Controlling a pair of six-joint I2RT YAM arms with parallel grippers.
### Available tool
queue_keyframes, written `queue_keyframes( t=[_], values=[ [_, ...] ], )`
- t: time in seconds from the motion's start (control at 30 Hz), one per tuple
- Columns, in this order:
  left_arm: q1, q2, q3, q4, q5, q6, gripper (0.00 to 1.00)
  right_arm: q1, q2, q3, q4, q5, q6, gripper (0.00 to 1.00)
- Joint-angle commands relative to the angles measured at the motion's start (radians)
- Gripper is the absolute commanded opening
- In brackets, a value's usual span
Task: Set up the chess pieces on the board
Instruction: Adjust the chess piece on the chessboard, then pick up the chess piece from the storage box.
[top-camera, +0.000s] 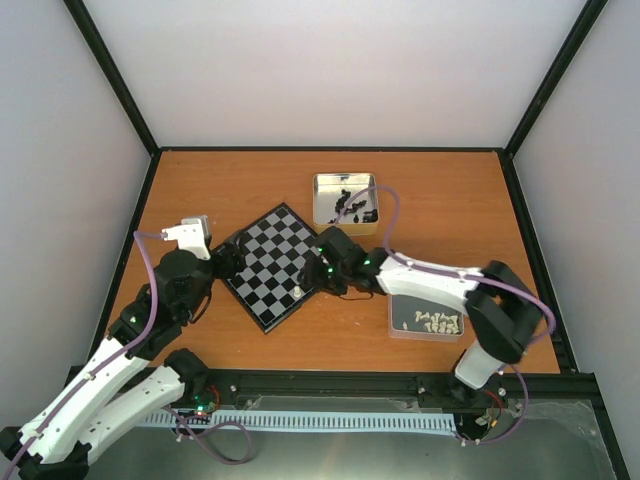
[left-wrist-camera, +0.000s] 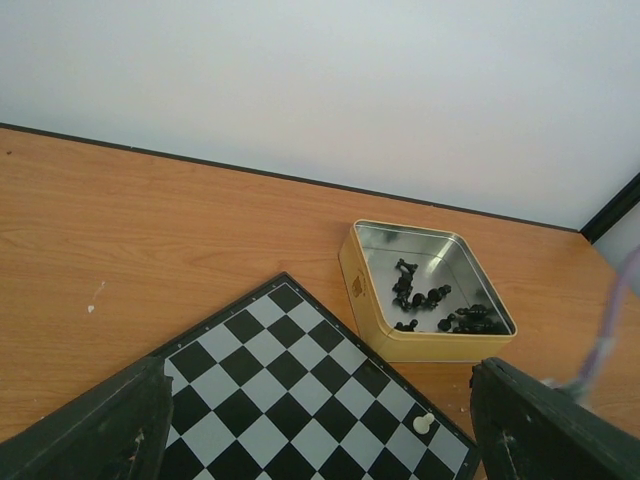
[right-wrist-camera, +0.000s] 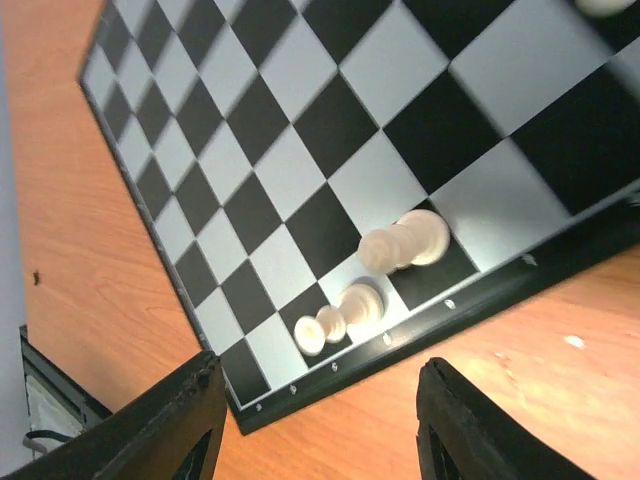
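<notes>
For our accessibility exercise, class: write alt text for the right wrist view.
Two cream pieces sit near the rim of a chequered board, seen close and tilted. The right gripper hangs open and empty over the board's edge and the wooden table.

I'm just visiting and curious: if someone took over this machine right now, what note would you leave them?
The left pincer is open and empty at the board's left corner.
The right pincer is open and empty at its right edge.
Done: at least two white chess pieces are on the board there.
Left: more white pieces wait in the near tin, black pieces in the far tin; nearly all remain.
</notes>
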Motion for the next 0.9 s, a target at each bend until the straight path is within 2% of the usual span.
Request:
queue_keyframes(
  t=[0.0,0.2,0.33,0.47,0.53,0.67,0.8,0.87],
  values=[
    [0.006,-0.003,-0.004,0.018,0.008,-0.003,0.82,-0.001,-0.2,-0.028,-0.215,0.22,-0.037,0.54],
    [0.007,0.003,-0.009,0.029,0.022,0.003,0.82,-0.08,-0.482,-0.142,-0.615,0.539,0.09,0.54],
    [0.006,0.022,-0.009,0.046,0.052,0.006,0.82,-0.202,-0.632,-0.248,-0.789,0.605,0.153,0.55],
    [0.006,0.054,-0.004,0.07,0.081,0.005,0.82,-0.341,-0.722,-0.362,-0.804,0.582,0.135,0.54],
    [0.006,0.079,0.0,0.086,0.09,0.005,0.82,-0.404,-0.737,-0.408,-0.758,0.55,0.07,0.52],
    [0.005,0.129,0.014,0.105,0.099,0.011,0.82,-0.453,-0.705,-0.427,-0.66,0.476,-0.08,0.47],
    [0.006,0.168,0.021,0.117,0.104,0.02,0.82,-0.465,-0.618,-0.412,-0.619,0.401,-0.147,0.45],
    [0.006,0.177,0.02,0.117,0.103,0.019,0.82,-0.466,-0.585,-0.412,-0.602,0.381,-0.162,0.38]
  ],
)
